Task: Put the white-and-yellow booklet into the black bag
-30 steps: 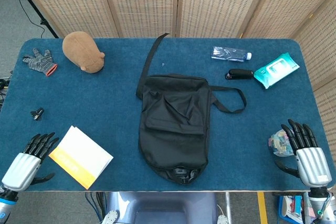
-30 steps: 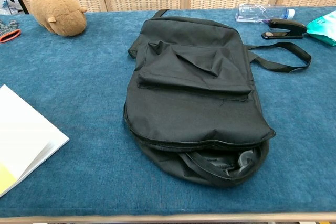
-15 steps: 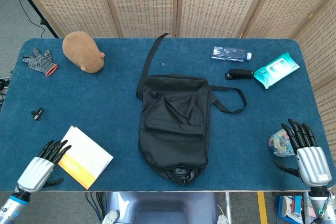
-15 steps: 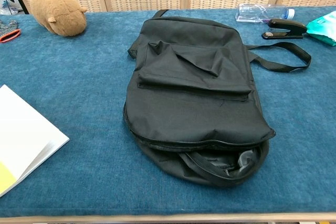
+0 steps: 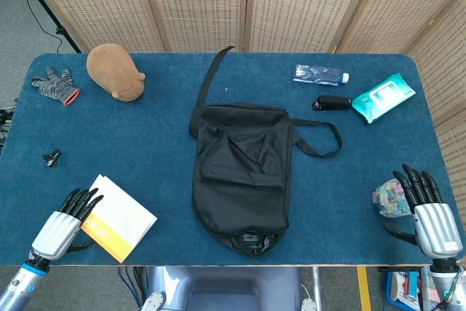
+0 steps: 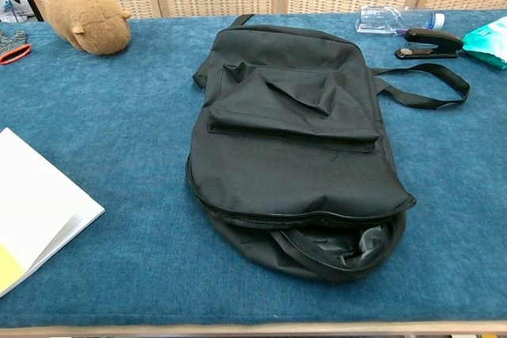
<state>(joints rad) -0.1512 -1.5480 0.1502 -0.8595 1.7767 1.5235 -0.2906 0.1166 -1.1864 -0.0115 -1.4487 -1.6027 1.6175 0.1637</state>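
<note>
Blue carpeted surface (image 5: 145,136) fills the frame. Black fabric bag (image 5: 240,176) lies flat at centre, its zipped mouth gaping toward the lower edge. White-and-yellow paper booklet (image 5: 116,216) lies at lower left, well apart from the bag. Left hand (image 5: 64,225), at the lower left corner, holds nothing, fingers (image 5: 86,200) extended and apart, tips at the booklet's left edge. Right hand (image 5: 429,216), lower right, empty, fingers spread.

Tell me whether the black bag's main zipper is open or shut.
Open. In the chest view the black bag gapes at its near end, the zipper track parted and the dark inside showing.
</note>
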